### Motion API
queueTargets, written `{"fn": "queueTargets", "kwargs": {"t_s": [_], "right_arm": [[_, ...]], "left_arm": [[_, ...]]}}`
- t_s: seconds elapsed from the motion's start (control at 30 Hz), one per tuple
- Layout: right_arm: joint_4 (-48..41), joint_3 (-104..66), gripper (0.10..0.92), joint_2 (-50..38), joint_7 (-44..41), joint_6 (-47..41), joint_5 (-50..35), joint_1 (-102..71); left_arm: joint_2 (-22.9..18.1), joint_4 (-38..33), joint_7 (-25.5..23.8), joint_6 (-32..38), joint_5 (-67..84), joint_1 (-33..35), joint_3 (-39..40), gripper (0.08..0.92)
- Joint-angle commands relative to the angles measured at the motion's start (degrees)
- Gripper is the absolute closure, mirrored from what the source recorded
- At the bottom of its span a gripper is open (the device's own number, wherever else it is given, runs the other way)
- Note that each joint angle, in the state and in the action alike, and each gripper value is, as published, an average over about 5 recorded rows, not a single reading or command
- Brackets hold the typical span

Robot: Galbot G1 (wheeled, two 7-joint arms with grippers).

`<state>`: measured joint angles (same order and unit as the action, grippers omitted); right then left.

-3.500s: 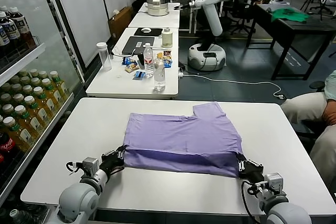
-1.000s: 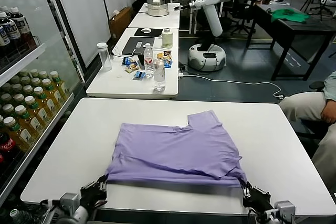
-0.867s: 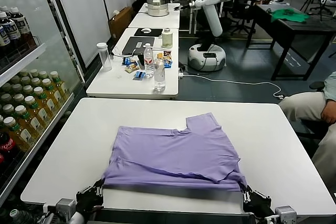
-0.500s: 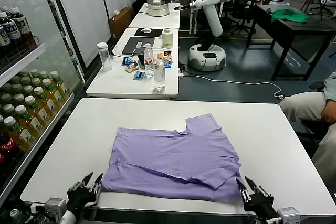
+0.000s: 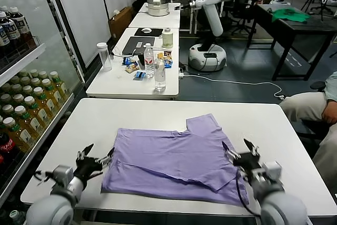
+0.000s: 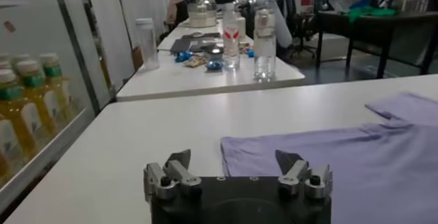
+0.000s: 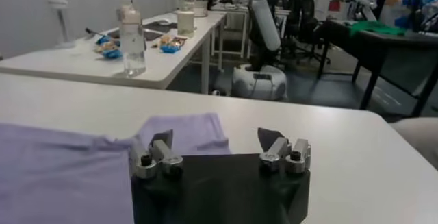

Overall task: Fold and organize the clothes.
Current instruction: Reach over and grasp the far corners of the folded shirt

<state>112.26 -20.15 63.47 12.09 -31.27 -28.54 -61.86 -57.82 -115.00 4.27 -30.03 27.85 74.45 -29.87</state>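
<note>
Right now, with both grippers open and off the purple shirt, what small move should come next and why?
Probably bring the right gripper toward the sleeve jutting from the far edge of the T-shirt and fold it inward. The shirt lies flat and folded once on the table, and that sleeve spoils the rectangle. The left gripper hovers open by its own edge.
</note>
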Motion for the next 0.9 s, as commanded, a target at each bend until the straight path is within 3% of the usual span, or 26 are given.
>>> {"fn": "queueTargets", "kwargs": {"t_s": [0.03, 0.27, 0.9], "right_arm": [[-30.9, 10.6, 0.203, 8.5, -1.0, -0.2, 4.2, 28.7], [-43.3, 9.6, 0.203, 13.3, -2.0, 3.4, 5.4, 32.3], [-47.1, 8.1, 0.203, 14.6, -0.6, 4.6, 4.7, 32.0]], "left_arm": [[1.3, 24.1, -4.9, -0.1, -1.6, -22.2, 9.3, 0.178], [0.8, 29.8, -10.1, -0.1, -1.4, -25.6, 11.1, 0.177], [-0.9, 34.5, -12.5, 1.4, -2.1, -29.1, 12.6, 0.177]]}}
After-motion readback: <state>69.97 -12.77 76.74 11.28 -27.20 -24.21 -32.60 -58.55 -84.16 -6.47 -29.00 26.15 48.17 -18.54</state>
